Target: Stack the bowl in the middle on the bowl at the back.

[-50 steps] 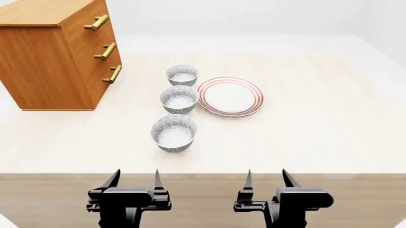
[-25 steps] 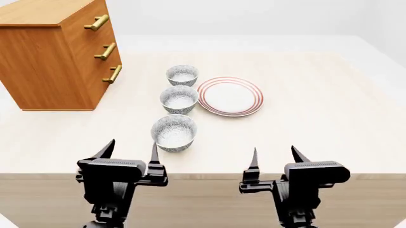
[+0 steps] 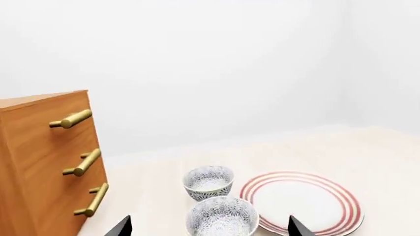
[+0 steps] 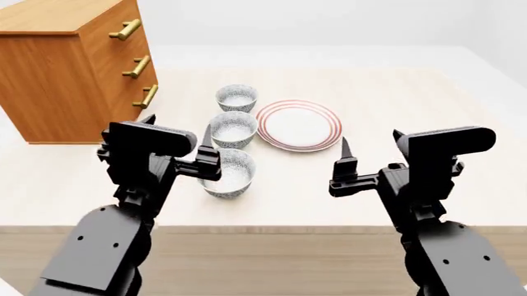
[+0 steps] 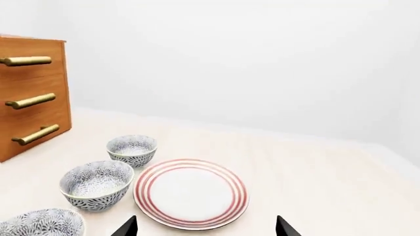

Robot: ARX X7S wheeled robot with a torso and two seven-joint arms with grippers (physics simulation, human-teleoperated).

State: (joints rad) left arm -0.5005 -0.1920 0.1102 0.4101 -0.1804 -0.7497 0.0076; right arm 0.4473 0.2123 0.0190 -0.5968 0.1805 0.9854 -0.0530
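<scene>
Three alike floral bowls stand in a row on the table. The bowl at the back [image 4: 236, 97] [image 3: 208, 181] [image 5: 132, 150] is farthest from me. Just behind the nearest bowl [image 4: 231, 176] stands the bowl in the middle [image 4: 233, 128] [image 3: 222, 219] [image 5: 96, 184]. My left gripper [image 4: 176, 126] [image 3: 210, 228] is open and empty, raised over the table's near left part, and its arm hides part of the nearest bowl. In the left wrist view the middle bowl lies ahead between the spread fingertips. My right gripper [image 4: 371, 139] [image 5: 206, 228] is open and empty, in front of the plate.
A flat white plate with red rings [image 4: 299, 125] [image 3: 302, 200] [image 5: 191, 192] lies right of the bowls. A wooden dresser with brass handles [image 4: 70, 74] [image 3: 46, 162] stands at the table's back left. The pale table [image 4: 428, 98] stretches bare to the right.
Both arms have risen from the table's front edge and moved forward over it. The left gripper now overlaps the nearest bowl in the head view. Both grippers stay open.
</scene>
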